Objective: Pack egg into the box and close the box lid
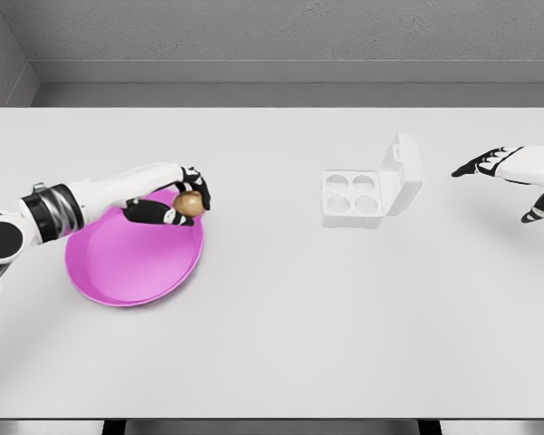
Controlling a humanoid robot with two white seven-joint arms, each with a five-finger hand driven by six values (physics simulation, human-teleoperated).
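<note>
- The left hand [183, 203] is curled around the egg [189, 205], a brownish one, gripping it at the far right rim of the pink plate [127, 267]
- Whether the egg is clear of the plate or just resting at its edge is hard to tell from the head view; it looks slightly raised
- The box [353, 198] sits well apart to the right on the bench [281, 335], white, with four round cups, all of them bare
- Its lid [403, 174] stands up, hinged along the right side and tilted away, so the cups are reachable from above and from the left
- The right hand [499, 165] hovers near the right edge of the bench, beyond the lid, fingers stretched out flat and holding nothing
- Step in hand, as I judge it: the pick-up of the egg, with the carry to the box not yet done
- The next move calls for a sideways carry across the bare bench, a lowering over one cup, and a gentle release; the lid likely falls to the right hand afterwards
</note>
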